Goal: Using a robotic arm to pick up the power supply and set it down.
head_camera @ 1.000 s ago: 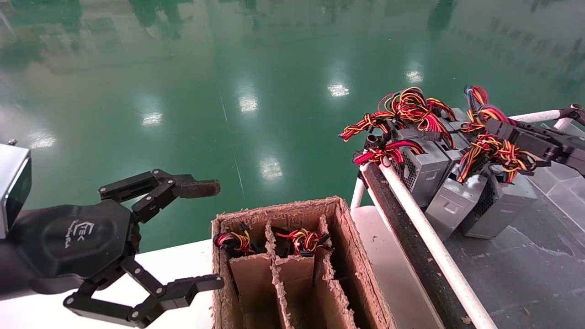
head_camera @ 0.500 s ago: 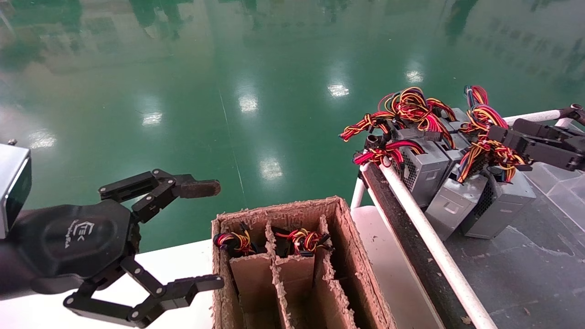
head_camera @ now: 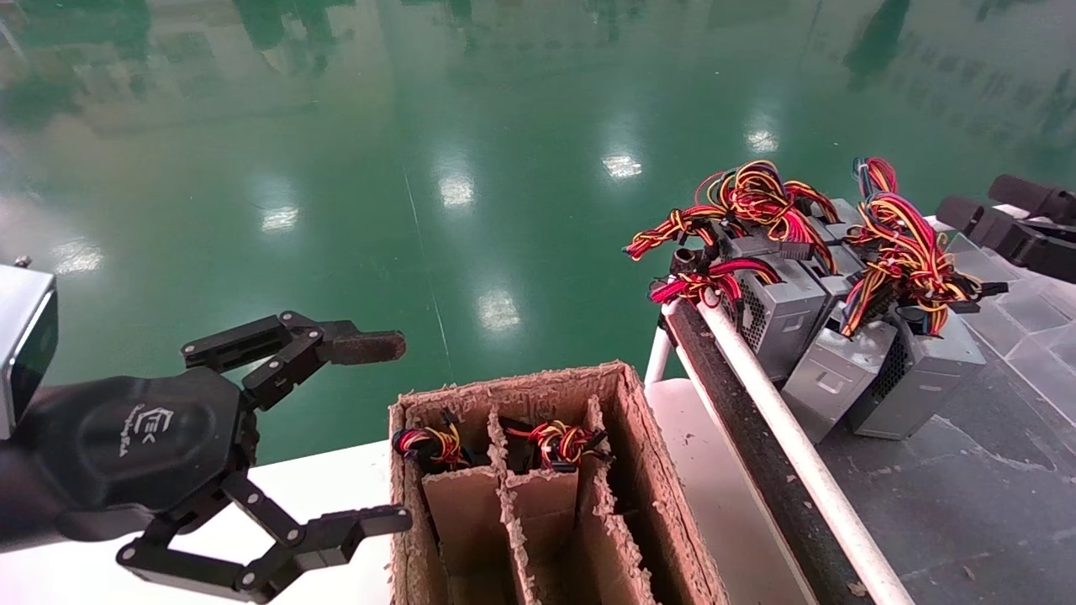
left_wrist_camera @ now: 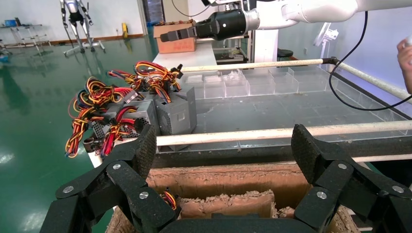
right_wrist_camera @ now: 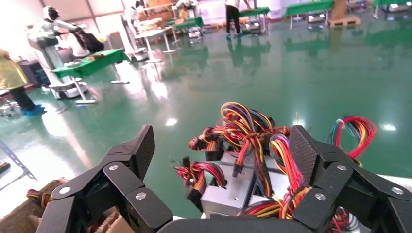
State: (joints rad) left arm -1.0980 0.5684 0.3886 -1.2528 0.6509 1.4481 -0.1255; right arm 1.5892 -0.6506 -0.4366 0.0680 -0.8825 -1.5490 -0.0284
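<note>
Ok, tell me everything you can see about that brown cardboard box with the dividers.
The cardboard box is open-topped, brown, with rough, frayed edges. Cardboard dividers split it into narrow slots. The two far slots each hold a wire bundle of red, yellow and black; the nearer slots look empty. It sits on a white surface beside the white rail.

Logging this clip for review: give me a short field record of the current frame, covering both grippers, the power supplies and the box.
left gripper: open, beside the cardboard box, parked
right gripper: open, empty, off to the right of the power supplies
power supplies: grey units clustered on the dark belt, leaning on the white rail
cardboard box: divided; wire bundles show in two far compartments
task state: nothing gripped
</note>
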